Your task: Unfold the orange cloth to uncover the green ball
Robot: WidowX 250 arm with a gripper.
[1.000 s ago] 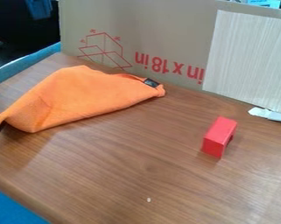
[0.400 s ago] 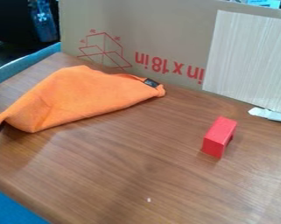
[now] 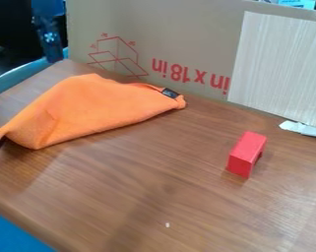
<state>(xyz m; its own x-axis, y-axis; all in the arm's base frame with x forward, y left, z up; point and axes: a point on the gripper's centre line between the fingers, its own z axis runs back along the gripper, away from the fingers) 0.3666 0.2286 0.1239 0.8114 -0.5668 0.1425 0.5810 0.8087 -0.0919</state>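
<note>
Brown table: wood grain, everything's sitting on it.
Cardboard: stands along the far edge.
Orange cloth: crumpled, from the left side across toward the far edge, tag end near the cardboard.
Tool: dark, by the far left corner, closer to the cloth than the block. Can't tell if it's spread or pressed together.
Red block: toward the right, out from the far edge.
Step, I reckon: positioning, no contact. Next move calls for clearing the cardboard and coming in above the cloth, imo.
</note>
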